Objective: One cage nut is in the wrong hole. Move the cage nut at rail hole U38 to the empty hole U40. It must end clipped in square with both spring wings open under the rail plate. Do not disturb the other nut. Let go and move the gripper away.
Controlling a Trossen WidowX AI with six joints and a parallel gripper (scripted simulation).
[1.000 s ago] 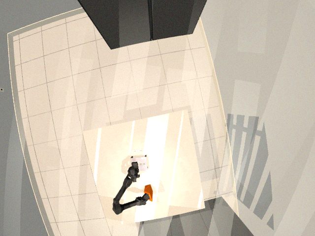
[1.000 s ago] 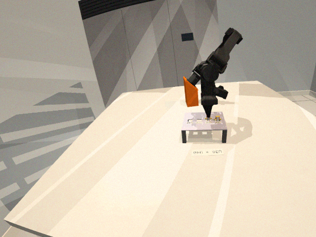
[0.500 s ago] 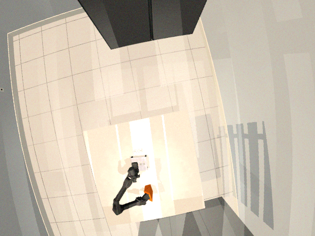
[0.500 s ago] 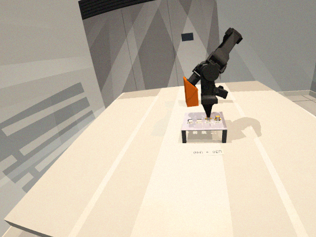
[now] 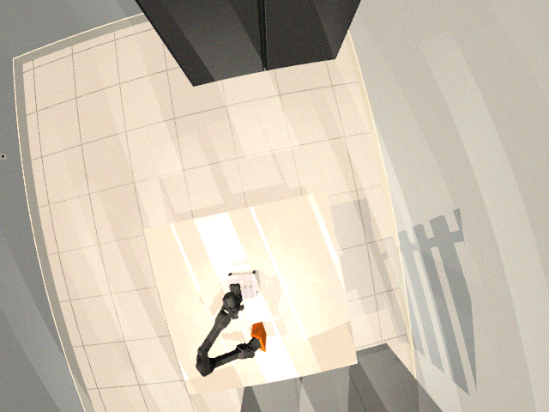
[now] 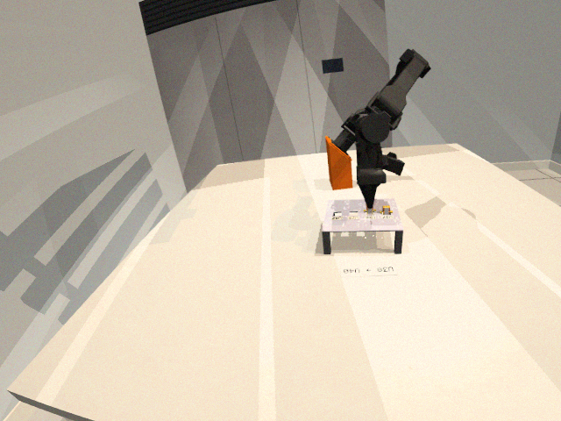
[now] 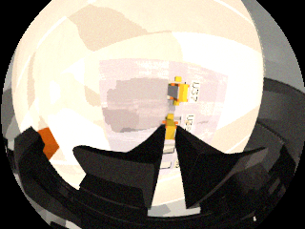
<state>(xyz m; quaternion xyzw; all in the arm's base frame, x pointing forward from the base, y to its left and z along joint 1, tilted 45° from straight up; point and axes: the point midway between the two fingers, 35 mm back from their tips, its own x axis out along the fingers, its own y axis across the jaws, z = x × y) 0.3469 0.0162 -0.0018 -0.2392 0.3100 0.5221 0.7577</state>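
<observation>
From here the gripper (image 5: 234, 286) (image 6: 369, 208) (image 7: 170, 128) is pinching the U38 nut (image 6: 370, 210) (image 7: 170, 125) at its hole in the rail plate (image 5: 252, 293) (image 6: 362, 224) (image 7: 210, 129), beside the U37 nut (image 6: 386, 210) (image 7: 179, 92); extraction seems to be starting, the next move needing a straight lift.

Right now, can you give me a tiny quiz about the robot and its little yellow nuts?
1. True or false: the claw is pinching the nut at U37.
2. Fill in: the slanted block behind the rail plate is coloured ____.
3. Which has more nuts on the plate: A) two nuts, B) four nuts? Pick the right count.

Key: 1 false; 2 orange; 3 A.
</observation>
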